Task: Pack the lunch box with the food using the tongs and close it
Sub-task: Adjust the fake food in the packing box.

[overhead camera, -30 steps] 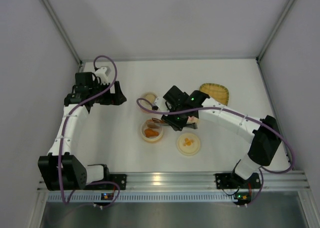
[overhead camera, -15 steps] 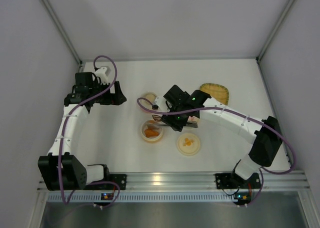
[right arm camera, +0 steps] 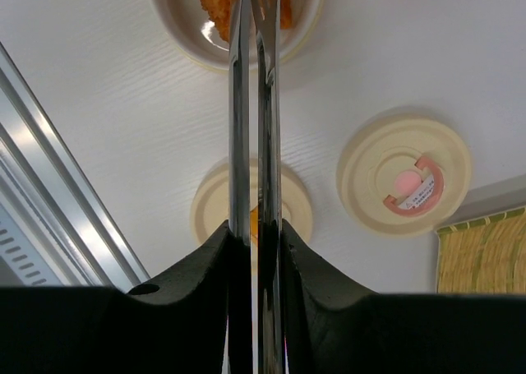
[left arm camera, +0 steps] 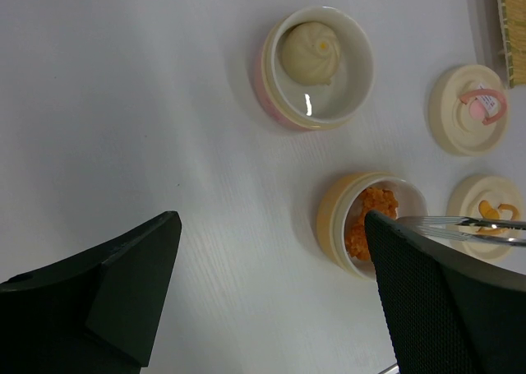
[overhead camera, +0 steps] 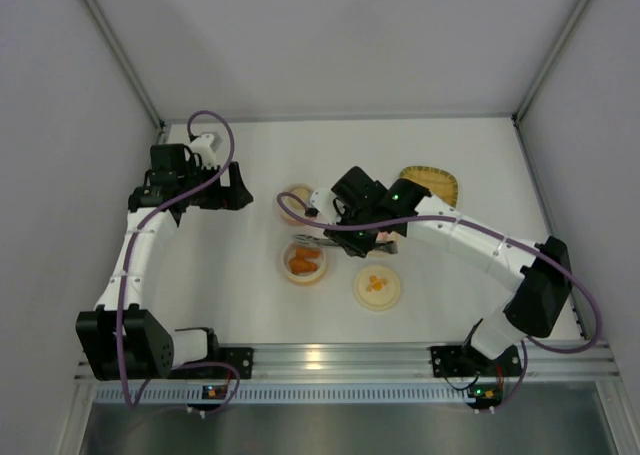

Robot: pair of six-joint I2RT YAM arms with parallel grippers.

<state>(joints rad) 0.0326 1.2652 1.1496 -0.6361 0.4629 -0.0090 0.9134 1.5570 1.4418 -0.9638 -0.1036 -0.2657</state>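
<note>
My right gripper [right arm camera: 256, 234] is shut on the grey metal tongs [right arm camera: 253, 103], pressing their two arms close together. The tongs' tips [overhead camera: 306, 240] hang over the orange-rimmed bowl [overhead camera: 303, 262] of the lunch box, which holds orange food chunks [left arm camera: 366, 222]. The frame's top edge cuts the tips off, so I cannot tell if they pinch a chunk. The pink-rimmed bowl [left arm camera: 316, 66] holds the pale round bun [left arm camera: 308, 52]. My left gripper [left arm camera: 271, 292] hovers open and empty at the left, apart from both bowls.
A cream lid with a pink tab [right arm camera: 404, 177] and a cream lid with orange marks [overhead camera: 377, 287] lie flat on the table near the bowls. The yellow woven tray [overhead camera: 430, 185] sits at the back right. The aluminium rail [right arm camera: 49, 185] runs along the near edge.
The right arm has shifted a little, keeping the tongs over the orange bowl, and the tongs' arms are squeezed closer together. The left arm has not moved.
</note>
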